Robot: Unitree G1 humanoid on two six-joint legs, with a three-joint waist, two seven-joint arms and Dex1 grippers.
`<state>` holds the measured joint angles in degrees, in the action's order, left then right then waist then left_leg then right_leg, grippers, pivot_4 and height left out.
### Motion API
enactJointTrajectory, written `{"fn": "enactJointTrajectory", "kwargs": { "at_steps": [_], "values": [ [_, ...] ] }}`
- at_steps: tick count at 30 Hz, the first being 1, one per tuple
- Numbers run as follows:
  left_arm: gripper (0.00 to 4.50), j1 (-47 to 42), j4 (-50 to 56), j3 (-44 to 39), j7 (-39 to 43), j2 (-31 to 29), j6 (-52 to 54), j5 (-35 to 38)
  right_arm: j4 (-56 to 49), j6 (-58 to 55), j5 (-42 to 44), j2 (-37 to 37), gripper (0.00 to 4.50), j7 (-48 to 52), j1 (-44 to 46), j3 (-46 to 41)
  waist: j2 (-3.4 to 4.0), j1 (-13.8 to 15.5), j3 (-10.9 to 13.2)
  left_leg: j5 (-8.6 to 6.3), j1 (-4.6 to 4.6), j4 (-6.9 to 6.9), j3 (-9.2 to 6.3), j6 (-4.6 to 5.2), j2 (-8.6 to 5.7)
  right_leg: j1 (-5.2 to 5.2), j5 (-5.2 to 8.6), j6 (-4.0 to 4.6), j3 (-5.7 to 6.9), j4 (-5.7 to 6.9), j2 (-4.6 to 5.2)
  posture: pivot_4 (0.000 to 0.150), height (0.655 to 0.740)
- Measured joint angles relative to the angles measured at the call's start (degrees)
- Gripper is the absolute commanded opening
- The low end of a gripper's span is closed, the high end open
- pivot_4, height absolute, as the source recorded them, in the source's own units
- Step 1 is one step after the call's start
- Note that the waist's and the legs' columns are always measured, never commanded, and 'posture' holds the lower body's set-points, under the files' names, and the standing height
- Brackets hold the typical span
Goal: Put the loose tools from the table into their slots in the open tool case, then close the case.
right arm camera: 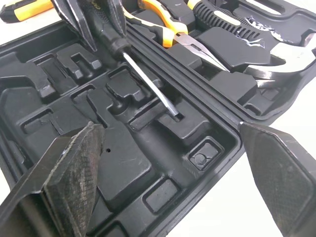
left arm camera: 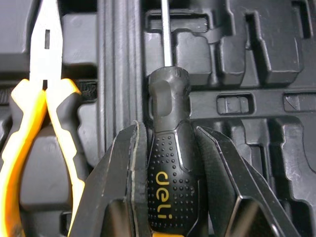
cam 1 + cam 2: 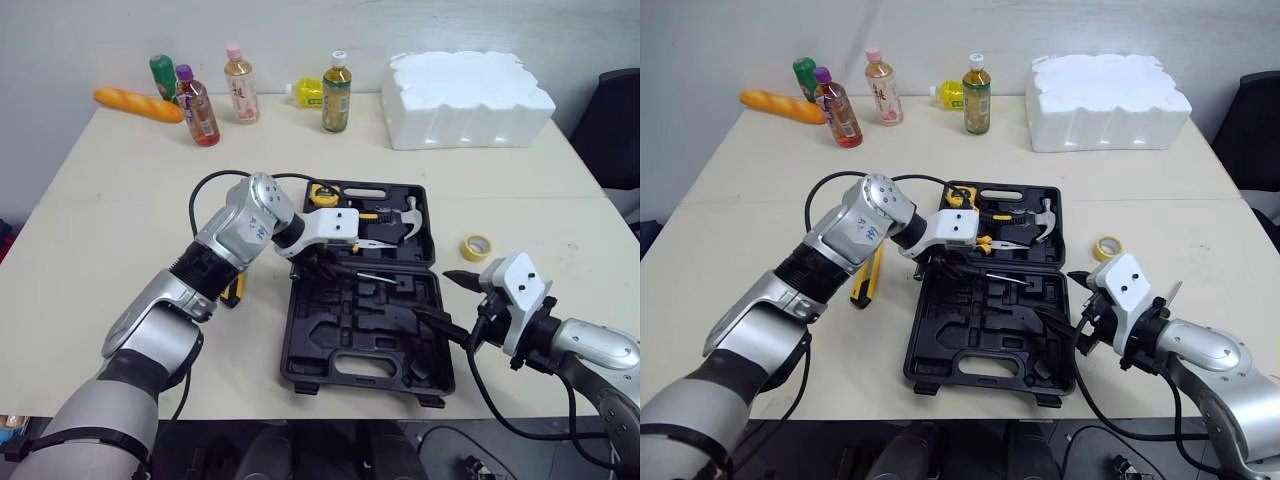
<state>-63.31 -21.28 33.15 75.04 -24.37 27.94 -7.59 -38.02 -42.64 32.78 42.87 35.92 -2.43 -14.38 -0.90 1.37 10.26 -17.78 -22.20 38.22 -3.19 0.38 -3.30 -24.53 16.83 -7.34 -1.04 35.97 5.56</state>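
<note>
- The open tool case lies on the table close to the front edge, about in the middle. Its lid half is toward the far edge.
- The left gripper is over the case near the hinge line. Its jaws are closed narrow around the black handle of a screwdriver.
- The shaft of the screwdriver points over the nearer half of the case, and its tip reaches a small recess in the moulded tray. It is not possible to tell if the tool sits fully in a slot.
- The right gripper is at the right side of the nearer half of the case. Its jaws stand wide apart and hold nothing.
- In the lid half, the pliers with yellow handles lie just beside the hinge. A hammer lies at the right end, and a tape measure is at the far left corner of the case.
- A yellow and black tool lies loose on the table, just to the left of the case. The left arm partly hides it.
- A roll of yellow tape lies on the table between the case and the right edge.
- A white foam block stands at the far right corner of the table.
- Several bottles stand along the far edge, and a bread loaf lies toward the far left corner.
</note>
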Motion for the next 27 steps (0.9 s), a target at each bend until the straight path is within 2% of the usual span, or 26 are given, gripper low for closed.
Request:
{"fn": "enactJointTrajectory", "kwargs": {
  "at_steps": [7,17,23,27],
  "values": [
    [1.07,-0.04,-2.22,-0.04,-1.99,1.68,-4.27,-1.04,0.04,0.01,-0.03,0.0,4.5,-0.02,-0.12,0.0,-0.02,0.26,-0.02,0.01,0.06,0.1,-0.02,0.02,-0.03,0.14,-0.02,-0.03,0.01,-0.01,0.01,0.15,0.7383],
    [1.07,-1.36,-4.08,-0.56,-0.95,3.0,0.04,-1.07,0.03,0.01,-0.01,-0.01,4.5,-0.09,-0.47,0.0,-0.02,0.11,-0.02,0.02,0.08,0.19,-0.03,0.06,-0.06,0.18,-0.05,-0.09,-0.02,0.03,0.01,0.15,0.7383],
    [1.07,-2.17,-4.3,0.51,0.71,1.5,-1.94,-2.11,0.04,0.11,-0.1,-0.37,4.5,-0.2,-0.15,0.47,-0.02,-0.04,-0.03,0.02,0.12,0.15,-0.02,0.06,-0.04,0.18,-0.05,-0.09,-0.05,0.04,-0.02,0.15,0.7383],
    [1.07,-3.27,-6.72,0.52,-0.36,2.89,-2.24,-2.58,0.04,0.21,-0.15,-0.41,4.5,-0.2,-0.1,0.71,-0.02,0.11,-0.03,0.02,0.11,0.2,-0.02,0.08,-0.06,0.19,-0.06,-0.1,-0.06,0.04,0.0,0.15,0.7383]
  ]
}}
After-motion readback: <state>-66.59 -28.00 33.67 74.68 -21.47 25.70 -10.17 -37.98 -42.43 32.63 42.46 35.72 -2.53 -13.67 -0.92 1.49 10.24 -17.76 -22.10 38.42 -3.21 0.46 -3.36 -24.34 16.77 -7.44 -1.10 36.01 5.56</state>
